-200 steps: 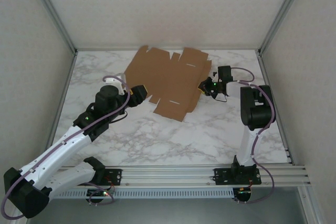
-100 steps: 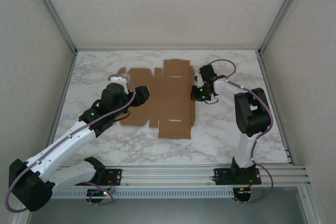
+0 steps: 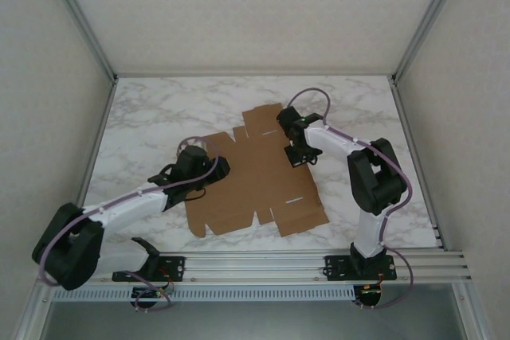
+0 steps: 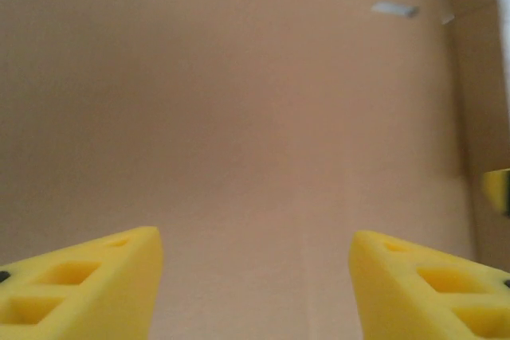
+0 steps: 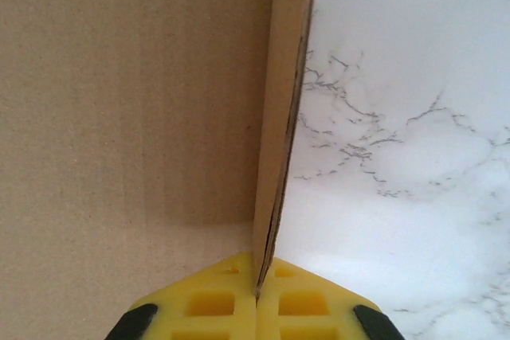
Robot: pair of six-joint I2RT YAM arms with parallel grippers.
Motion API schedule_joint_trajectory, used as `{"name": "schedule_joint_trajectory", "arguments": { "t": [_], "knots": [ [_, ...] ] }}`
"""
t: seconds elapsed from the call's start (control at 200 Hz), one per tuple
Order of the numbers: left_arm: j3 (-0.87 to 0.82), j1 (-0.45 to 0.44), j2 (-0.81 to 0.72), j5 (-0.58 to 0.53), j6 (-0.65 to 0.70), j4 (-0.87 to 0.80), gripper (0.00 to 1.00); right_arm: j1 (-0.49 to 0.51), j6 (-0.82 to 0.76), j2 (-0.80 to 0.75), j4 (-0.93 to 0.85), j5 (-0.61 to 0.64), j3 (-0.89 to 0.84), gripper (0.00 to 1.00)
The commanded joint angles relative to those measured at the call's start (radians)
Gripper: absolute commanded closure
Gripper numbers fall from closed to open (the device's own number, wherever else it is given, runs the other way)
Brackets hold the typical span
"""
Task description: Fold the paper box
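Note:
The paper box [image 3: 255, 189] is a large flat brown die-cut sheet with flaps and notches, lying in the middle of the table. My right gripper [image 3: 299, 154] is at the sheet's right side. In the right wrist view its yellow fingers [image 5: 215, 304] are shut on the edge of a flap [image 5: 283, 117] that stands upright beside the flat sheet [image 5: 119, 101]. My left gripper [image 3: 215, 167] hovers over the sheet's left part. Its jaws stand open in the left wrist view, with bare cardboard [image 4: 239, 117] between the fingertips [image 4: 96, 276] and nothing gripped.
The marble table [image 3: 151, 117] is walled on three sides, with aluminium posts at the back corners. A metal rail [image 3: 263, 264] carrying the arm bases runs along the near edge, close to the sheet's front flaps. Bare marble [image 5: 398, 157] lies right of the held flap.
The sheet has slid toward the near edge and turned, pulled by the right gripper. Both grippers have come nearer with it, and the left gripper's jaws have narrowed a little.

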Motion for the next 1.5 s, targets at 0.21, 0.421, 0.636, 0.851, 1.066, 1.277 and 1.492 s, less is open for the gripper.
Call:
{"name": "schedule_joint_trajectory", "arguments": {
  "t": [0.21,0.421,0.636,0.851,1.066,1.277,1.492],
  "knots": [
    [-0.064,0.008,0.172,0.061,-0.098,0.208,0.42,0.109,0.011,0.141,-0.057,0.170,0.027,1.00],
    [-0.068,0.008,0.203,0.072,-0.099,0.223,0.43,0.121,0.016,0.156,-0.027,0.092,0.014,1.00],
    [-0.026,0.008,0.158,0.057,-0.053,0.158,0.43,0.058,0.088,-0.023,0.022,0.058,-0.041,1.00],
    [0.044,0.005,0.157,0.133,-0.011,0.137,0.51,0.010,0.118,-0.181,0.001,-0.054,-0.038,1.00],
    [0.111,-0.026,0.223,0.272,-0.029,0.216,0.84,0.007,0.112,-0.230,-0.005,-0.072,-0.060,1.00],
    [0.169,-0.036,0.400,0.350,-0.091,0.344,0.99,0.007,0.109,-0.230,-0.014,-0.084,-0.051,1.00],
    [0.201,-0.034,0.533,0.389,-0.143,0.433,1.00,0.005,0.105,-0.253,-0.023,-0.116,-0.046,1.00]
  ]
}}
